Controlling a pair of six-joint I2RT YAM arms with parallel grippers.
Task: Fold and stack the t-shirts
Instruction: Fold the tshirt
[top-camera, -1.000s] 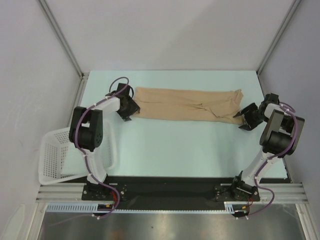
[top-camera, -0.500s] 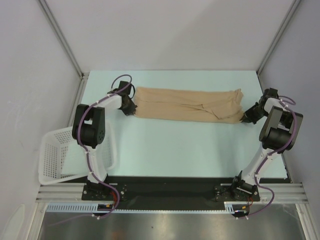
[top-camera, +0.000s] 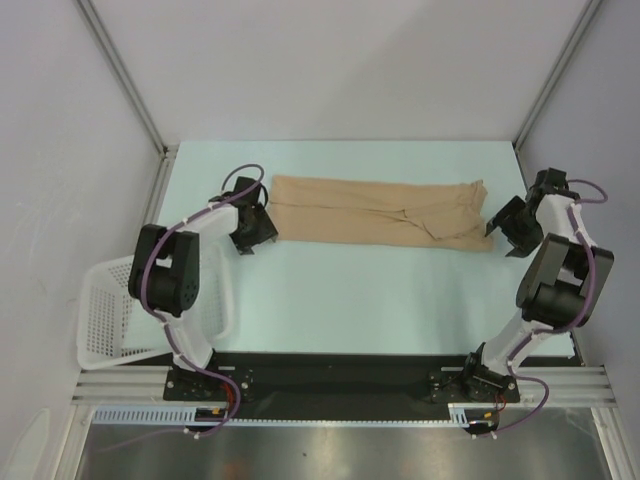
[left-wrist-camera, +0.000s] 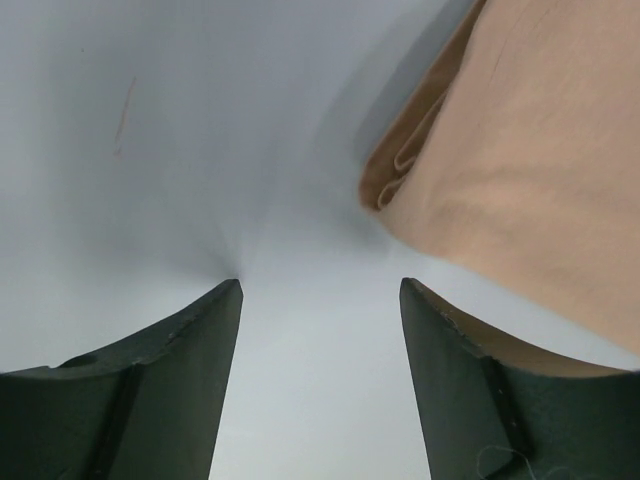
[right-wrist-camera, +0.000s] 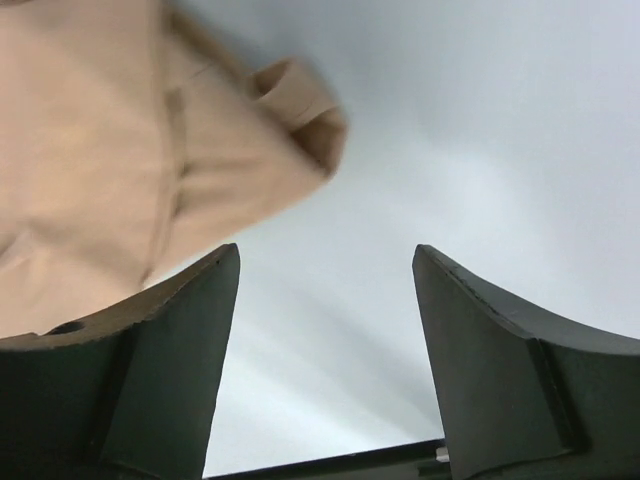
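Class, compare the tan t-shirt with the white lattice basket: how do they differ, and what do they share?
The t-shirt is tan, soft and folded flat into a long strip; the basket is white, rigid lattice. The t-shirt lies across the table's far middle; the basket sits tilted at the near left edge. Neither is held.

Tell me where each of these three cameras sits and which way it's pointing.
Top external: above and behind the arms, looking down on the table, t-shirt and basket; both arms show.
Left wrist: on the left arm, looking past its open left end effector at the t-shirt's left end.
Right wrist: on the right arm, past its open right end effector at the t-shirt's right end.
Shared: both wrist views show the t-shirt on the table.
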